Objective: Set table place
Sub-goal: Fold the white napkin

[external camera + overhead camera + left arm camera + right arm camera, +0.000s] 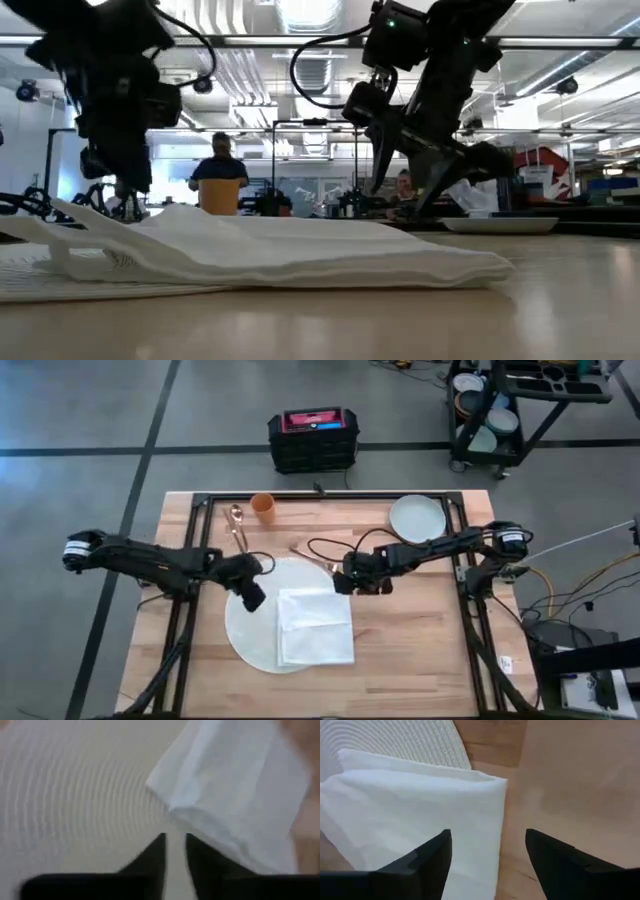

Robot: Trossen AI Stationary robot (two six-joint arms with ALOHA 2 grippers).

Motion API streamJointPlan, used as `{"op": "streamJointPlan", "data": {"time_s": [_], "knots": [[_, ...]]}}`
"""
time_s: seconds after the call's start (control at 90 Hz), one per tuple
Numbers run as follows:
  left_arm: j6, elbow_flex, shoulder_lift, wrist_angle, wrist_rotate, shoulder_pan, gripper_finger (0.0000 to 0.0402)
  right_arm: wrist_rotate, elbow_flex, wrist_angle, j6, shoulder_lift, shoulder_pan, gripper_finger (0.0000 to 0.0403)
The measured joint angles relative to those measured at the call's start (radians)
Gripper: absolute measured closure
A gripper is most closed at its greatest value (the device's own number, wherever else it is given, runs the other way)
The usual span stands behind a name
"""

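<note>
table (pixel 420 650), round mat (pixel 250 635) mid-left

Table (pixel 420 650): mat (pixel 250 635), plate (pixel 417 517), perhaps spoons (pixel 238 525).

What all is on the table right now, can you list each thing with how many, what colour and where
Table: one, light wood with black frame rail.
Mat: one, round, white, left of centre.
Napkin: one, white, folded, lying on the mat's right part, overhanging its edge.
Plate: one, pale grey-green, far right part of the table.
Cup: one, orange, far edge.
Spoons: two, copper-toned, beside the cup.
Utensil: one, thin, at the mat's far edge; kind unclear.
Left gripper: over the mat, nearly shut.
Right gripper: by the napkin's far right corner, open.
</note>
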Motion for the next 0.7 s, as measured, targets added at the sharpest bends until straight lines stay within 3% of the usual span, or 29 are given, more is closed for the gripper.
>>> {"op": "streamJointPlan", "data": {"time_s": [0.156,0.3,0.478,0.578,0.7], "knots": [[-0.156,-0.134,-0.081,0.205,0.038,-0.012,0.04,-0.033,0.0,0.0,0.027,0.0,-0.004,0.0185],[-0.254,-0.21,-0.11,0.268,0.071,-0.061,0.0401,-0.051,0.0,-0.004,0.038,0.0,-0.009,0.0199],[-0.31,-0.218,-0.127,0.288,0.066,-0.128,0.0401,-0.05,0.0,-0.004,0.013,0.0,-0.009,0.0225],[-0.341,-0.217,-0.124,0.301,0.032,-0.13,0.0401,-0.047,0.0,-0.006,-0.013,0.0,-0.009,0.0272],[-0.403,-0.218,-0.105,0.298,-0.05,-0.13,0.0402,-0.043,0.0,-0.032,-0.047,-0.001,-0.009,0.0375]]}}
